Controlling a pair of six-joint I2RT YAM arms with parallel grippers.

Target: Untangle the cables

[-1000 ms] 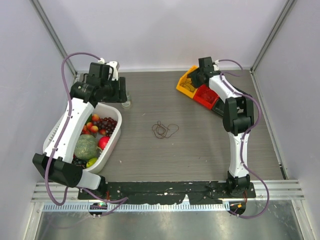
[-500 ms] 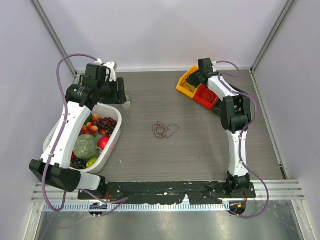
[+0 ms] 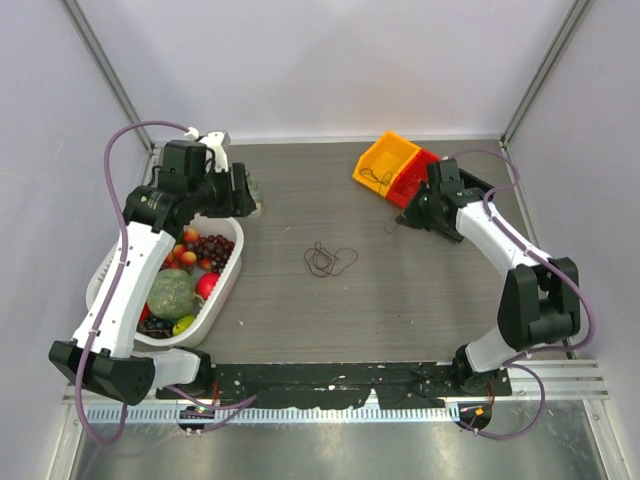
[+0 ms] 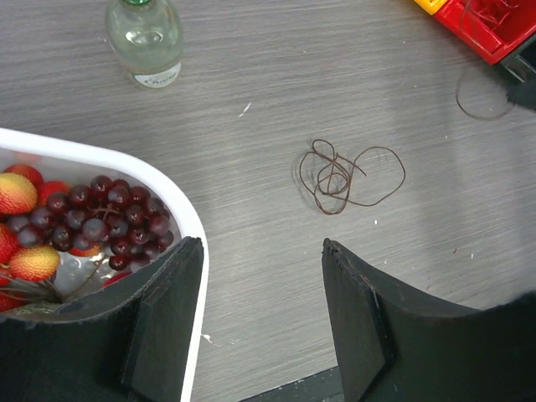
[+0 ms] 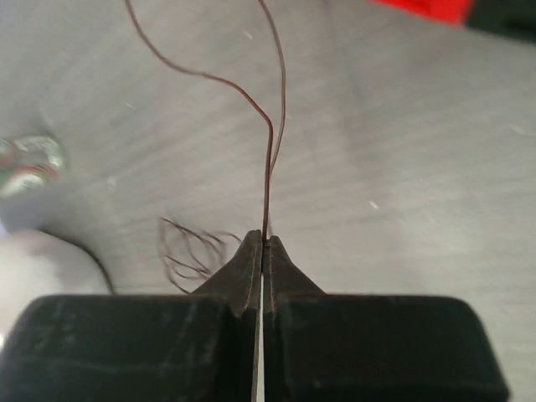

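Note:
A tangle of thin dark brown cables (image 3: 328, 260) lies in the middle of the table, and also shows in the left wrist view (image 4: 343, 176). My right gripper (image 5: 264, 240) is shut on one more dark brown cable (image 5: 270, 134), which loops up from its tips. In the top view this gripper (image 3: 408, 215) hovers just in front of the red bin (image 3: 412, 178). The held loop (image 4: 481, 99) hangs above the table. My left gripper (image 4: 264, 247) is open and empty, up at the far left (image 3: 243, 190) over the basket's corner.
An orange bin (image 3: 388, 158) with thin wire in it stands beside the red bin at the back right. A white basket (image 3: 228, 285) full of fruit fills the left side. A small clear bottle (image 4: 146, 38) stands behind it.
My right arm has swung out of the bins toward the table's middle. Its jaws went from open to shut on a brown cable. The left arm shifted only slightly.

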